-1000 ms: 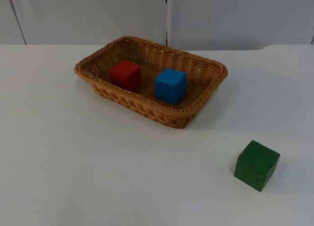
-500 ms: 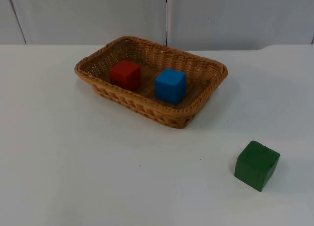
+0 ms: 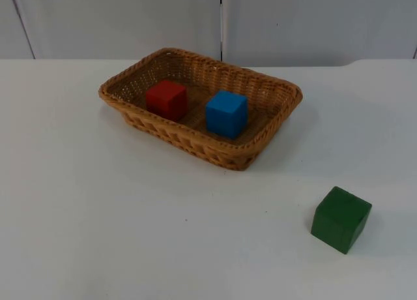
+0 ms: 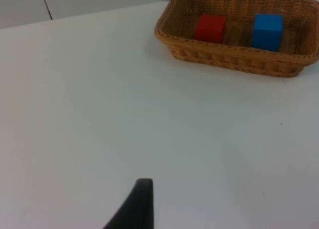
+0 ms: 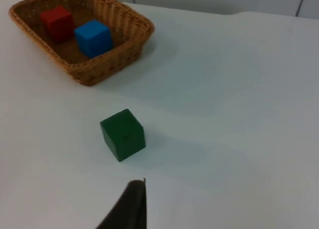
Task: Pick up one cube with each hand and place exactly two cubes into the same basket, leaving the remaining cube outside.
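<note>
Basket (image 3: 273,127): you have it toward the table's far edge, a little left of centre, woven tan wicker, rectangular with low sloping walls, set at an angle to the table's edges.
Red cube (image 3: 167,99): inside the basket at its left end, resting on the floor.
Blue cube (image 3: 227,113): inside the same basket, right of the red cube, a gap between them.
Green cube (image 3: 341,219): outside, on the table (image 3: 98,222) toward the near right corner, well apart from the basket, turned corner-on, dark glossy faces.
Open room: you get bare white table all along the left side and the near edge, and between basket and green cube.
Left gripper (image 4: 134,206): waits over the left side, one dark fingertip visible; you cannot tell its opening.
Right gripper (image 5: 127,206): hangs near the green cube, touching nothing; opening cannot be told.
</note>
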{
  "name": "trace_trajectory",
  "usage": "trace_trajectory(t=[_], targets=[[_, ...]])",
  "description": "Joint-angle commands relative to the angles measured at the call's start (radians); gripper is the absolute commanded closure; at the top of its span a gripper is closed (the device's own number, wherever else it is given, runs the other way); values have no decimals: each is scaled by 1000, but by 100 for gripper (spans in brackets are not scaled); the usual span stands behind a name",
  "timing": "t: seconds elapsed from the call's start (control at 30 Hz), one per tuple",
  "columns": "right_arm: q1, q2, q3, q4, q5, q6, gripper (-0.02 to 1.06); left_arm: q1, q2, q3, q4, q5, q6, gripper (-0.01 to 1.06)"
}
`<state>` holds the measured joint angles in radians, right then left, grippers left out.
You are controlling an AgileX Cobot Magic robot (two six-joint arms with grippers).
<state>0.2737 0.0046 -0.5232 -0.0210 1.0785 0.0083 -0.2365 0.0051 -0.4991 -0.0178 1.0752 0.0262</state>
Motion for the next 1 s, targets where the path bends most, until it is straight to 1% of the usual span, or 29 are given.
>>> trace_trajectory(t=[0.0, 0.13, 0.17, 0.3, 0.4, 0.97], targets=[[-44, -5, 8, 3, 0, 2, -1, -5, -5, 5, 5, -1, -6, 0], [-133, -5, 8, 3, 0, 2, -1, -5, -5, 5, 5, -1, -6, 0], [-133, -5, 8, 3, 0, 2, -1, -5, -5, 5, 5, -1, -6, 0], [-198, -5, 8, 3, 0, 2, -1, -5, -5, 5, 5, -1, -6, 0], [-211, -5, 8, 3, 0, 2, -1, -5, -5, 5, 5, -1, -6, 0], [-211, -5, 8, 3, 0, 2, -1, -5, -5, 5, 7, -1, -6, 0]])
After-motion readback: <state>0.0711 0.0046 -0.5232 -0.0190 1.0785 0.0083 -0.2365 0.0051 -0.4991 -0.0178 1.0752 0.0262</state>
